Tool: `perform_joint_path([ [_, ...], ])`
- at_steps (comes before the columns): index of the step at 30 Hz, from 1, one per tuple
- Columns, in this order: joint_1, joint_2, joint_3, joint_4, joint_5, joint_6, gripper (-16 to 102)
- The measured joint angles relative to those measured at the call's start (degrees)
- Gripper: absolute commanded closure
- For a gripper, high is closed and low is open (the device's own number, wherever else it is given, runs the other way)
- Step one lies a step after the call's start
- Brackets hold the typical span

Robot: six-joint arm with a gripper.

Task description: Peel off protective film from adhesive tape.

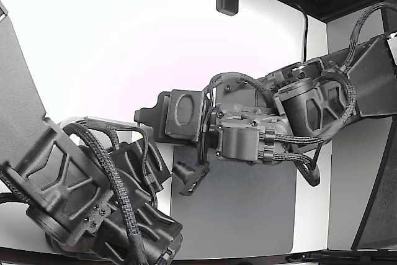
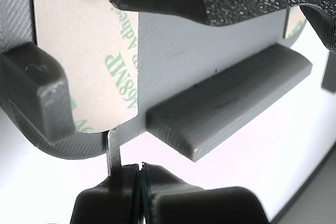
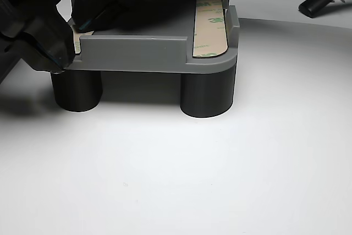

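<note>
— How do the jaws stand?

— Together: the gripper (image 2: pixel 140 174) shows only a hairline seam between its fingers, right beside a thin film tab (image 2: pixel 112 148) at the edge of the grey part (image 2: pixel 210 40). Whether they pinch it, I cannot tell.

— What does the part hold?

— Tan adhesive tape (image 2: pixel 84 51) with green print, at 10 o'clock in the wrist view. Another tape strip (image 3: pixel 210 26) lies at 1 o'clock in the other view, on the part's raised tray (image 3: pixel 137 53).

— What is hidden?

— The dark arm (image 3: pixel 33 20) covers the tray's far corner.
</note>
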Motion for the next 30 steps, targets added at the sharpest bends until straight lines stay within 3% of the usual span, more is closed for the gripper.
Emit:
perform_joint_path([
  [30, 0.8, -0.1, -0.2, 0.1, 0.2, 0.5, 97],
])
